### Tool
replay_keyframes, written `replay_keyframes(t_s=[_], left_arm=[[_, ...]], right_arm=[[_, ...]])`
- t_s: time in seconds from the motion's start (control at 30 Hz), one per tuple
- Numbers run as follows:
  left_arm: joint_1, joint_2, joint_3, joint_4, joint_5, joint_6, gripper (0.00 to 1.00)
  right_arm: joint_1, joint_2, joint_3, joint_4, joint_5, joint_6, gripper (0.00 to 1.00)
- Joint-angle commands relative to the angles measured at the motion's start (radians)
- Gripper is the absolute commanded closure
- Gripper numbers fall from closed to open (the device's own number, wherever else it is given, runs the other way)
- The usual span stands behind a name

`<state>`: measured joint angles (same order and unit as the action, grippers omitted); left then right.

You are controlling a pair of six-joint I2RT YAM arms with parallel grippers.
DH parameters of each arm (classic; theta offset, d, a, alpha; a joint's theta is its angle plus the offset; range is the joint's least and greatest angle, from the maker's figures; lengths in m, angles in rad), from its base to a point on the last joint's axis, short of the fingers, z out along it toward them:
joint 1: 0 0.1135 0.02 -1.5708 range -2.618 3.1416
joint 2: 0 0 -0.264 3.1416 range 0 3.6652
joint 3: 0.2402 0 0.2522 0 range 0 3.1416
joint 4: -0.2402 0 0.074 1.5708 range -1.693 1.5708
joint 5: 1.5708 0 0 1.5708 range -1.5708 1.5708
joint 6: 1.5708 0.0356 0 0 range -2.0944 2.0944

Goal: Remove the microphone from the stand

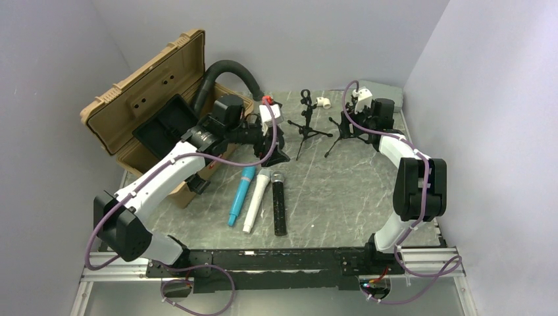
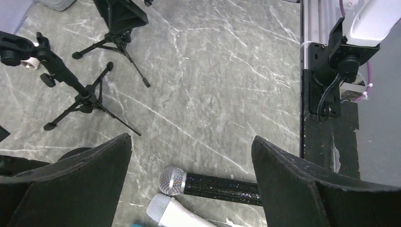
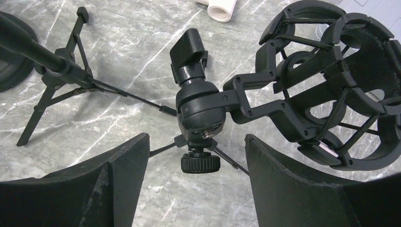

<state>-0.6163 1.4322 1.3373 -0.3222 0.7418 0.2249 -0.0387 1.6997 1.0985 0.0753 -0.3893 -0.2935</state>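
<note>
Black mic (image 1: 279,205) lies flat on bench (image 1: 342,197), next to white mic (image 1: 255,203) and blue mic (image 1: 241,195). Shock mount (image 3: 331,80) on tripod stand (image 3: 198,106) looks empty. R end effector (image 3: 196,139): jaws apart, nothing gripped, either side of stand's knob in wrist view. L end effector (image 2: 191,142): wide open above black mic. Risks: R pulling away off-line cd snag mount cords and tip the light tripod; L dropping cd roll mics.
</note>
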Motion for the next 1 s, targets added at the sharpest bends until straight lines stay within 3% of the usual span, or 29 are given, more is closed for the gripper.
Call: replay_keyframes(t_s=[0.0,0.43,0.7,0.77,0.97], left_arm=[[0.012,-0.043,-0.012,0.056,-0.041,0.018,0.01],[0.054,-0.062,-0.04,0.105,-0.144,-0.035,0.01],[0.097,-0.081,-0.054,0.145,-0.287,-0.074,0.01],[0.117,-0.095,-0.065,0.16,-0.325,-0.09,0.01],[0.198,-0.145,-0.105,0.201,-0.44,-0.149,0.01]], right_arm=[[-0.001,-0.051,-0.003,-0.001,0.012,0.015,0.23],[-0.002,-0.029,-0.012,0.02,-0.004,0.059,0.17],[-0.007,-0.068,-0.024,0.028,0.013,0.072,0.13],[-0.011,-0.089,-0.025,0.023,0.016,0.078,0.01],[-0.017,-0.165,-0.036,-0.009,0.013,0.092,0.0]])
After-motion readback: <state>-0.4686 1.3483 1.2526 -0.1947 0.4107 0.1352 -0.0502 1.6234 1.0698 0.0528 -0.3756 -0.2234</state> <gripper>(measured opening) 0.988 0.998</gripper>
